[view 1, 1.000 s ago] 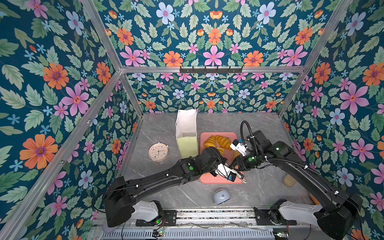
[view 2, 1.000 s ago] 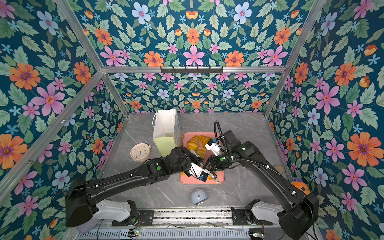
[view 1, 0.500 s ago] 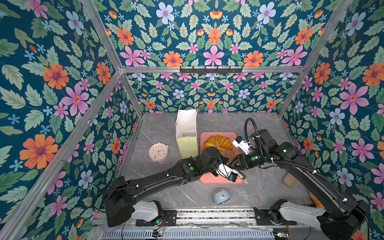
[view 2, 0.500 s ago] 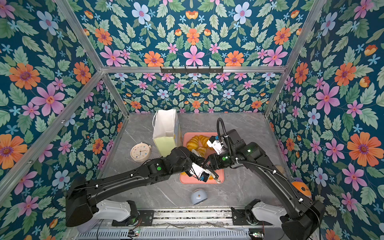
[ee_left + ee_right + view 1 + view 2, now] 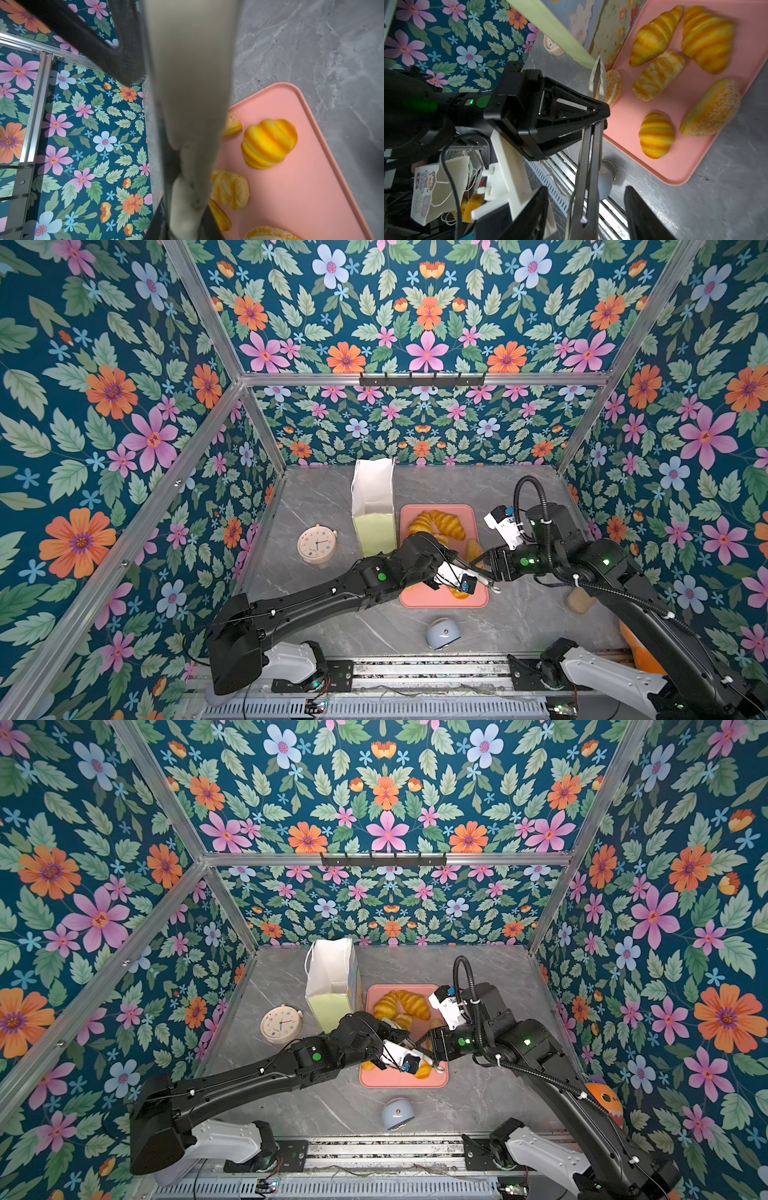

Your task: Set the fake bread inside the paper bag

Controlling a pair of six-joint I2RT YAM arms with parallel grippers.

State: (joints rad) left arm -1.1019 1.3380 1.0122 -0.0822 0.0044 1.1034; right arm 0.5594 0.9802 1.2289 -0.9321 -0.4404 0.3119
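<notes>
Fake bread (image 5: 658,76): all six pcs lie on the pink tray (image 5: 685,164), none bagged yet. Two croissants (image 5: 656,35) sit at the tray's far end. A ridged roll (image 5: 656,135) is by its near edge and a big seeded bun (image 5: 712,108) by its right edge. They look light, glossy and rounded, prob. soft foam, can't confirm. Smooth crusts likely slip btw metal tips, so take each across its fat middle, tips in the ridges. The gritty buns should give more bite. Don't over-squeeze, a piece could pop out.

Tongs (image 5: 597,149): tips right beside the small seeded bun (image 5: 612,87) at the tray's left edge, contact unclear. L gripper (image 5: 600,118) is clamped on the tongs partway along. R gripper (image 5: 586,189) has jaws spread wide either side of the tongs' handle end, gripping nothing.

Paper bag (image 5: 372,497) stands upright, mouth up, just beside the tray's far left corner. Thin and light, it prob. tips if nudged, so drop from above w/o touching the rim.
</notes>
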